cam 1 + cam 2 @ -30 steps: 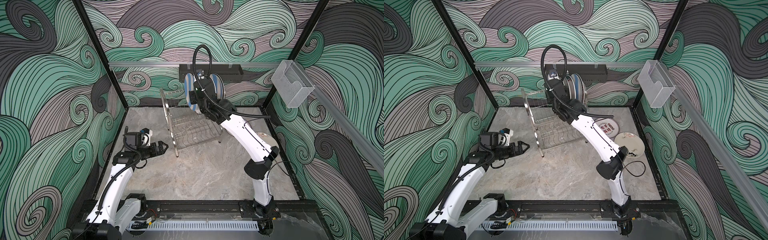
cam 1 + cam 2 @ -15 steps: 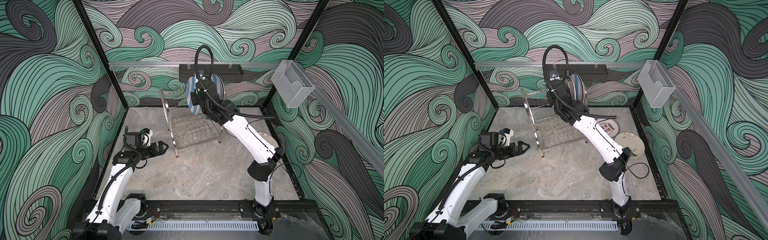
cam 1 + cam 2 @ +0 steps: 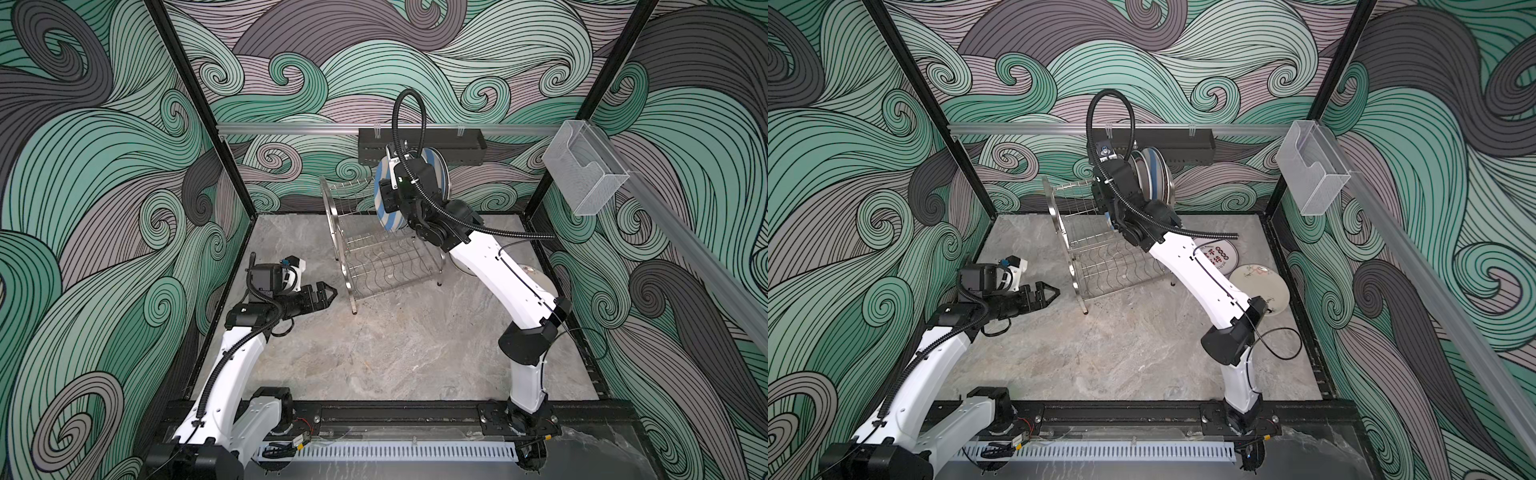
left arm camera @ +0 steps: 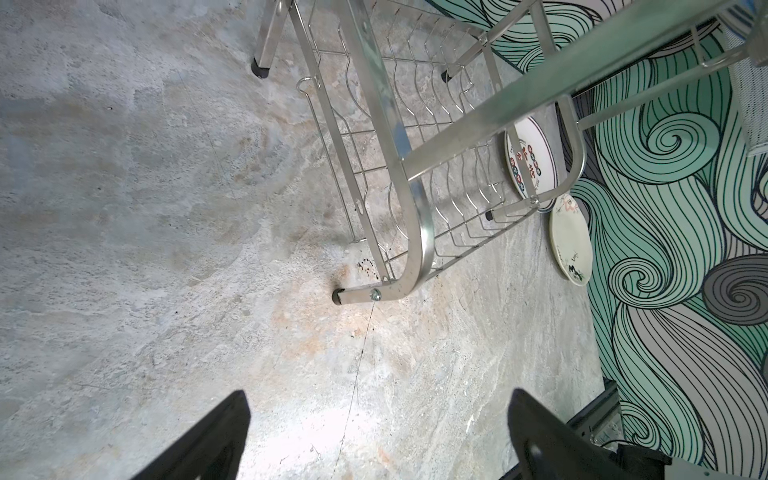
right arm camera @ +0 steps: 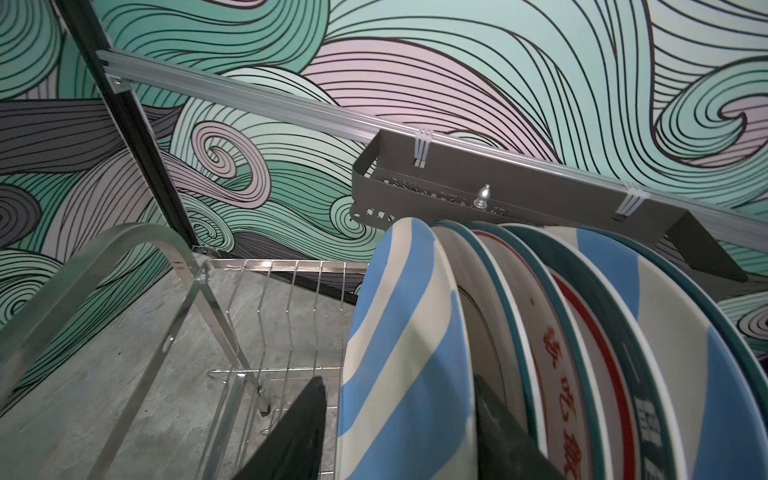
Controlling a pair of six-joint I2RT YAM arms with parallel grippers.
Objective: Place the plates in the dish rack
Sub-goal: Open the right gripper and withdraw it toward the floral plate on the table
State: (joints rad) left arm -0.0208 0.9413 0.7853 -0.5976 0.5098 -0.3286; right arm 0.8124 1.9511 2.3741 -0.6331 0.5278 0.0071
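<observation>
You had the right gripper (image 5: 399, 380) parted astride the striped plate (image 5: 399, 311), upright among other plates (image 5: 561, 332) in the dish rack (image 3: 374, 266) at upper centre; stiff, glazed, likely breakable, it wanted a firm rim grip.

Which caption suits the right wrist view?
Right gripper fingers straddle the blue-white striped plate, upright beside other plates in the dish rack.

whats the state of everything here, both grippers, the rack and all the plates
left gripper: open, empty, above the table
right gripper: open, jaws either side of the striped plate
striped plate: on edge in the top tier
other racked plates: on edge beside it
dish rack: upright, bottom tier empty
red-lettered plate: flat on the table
cream plate: flat on the table
</observation>
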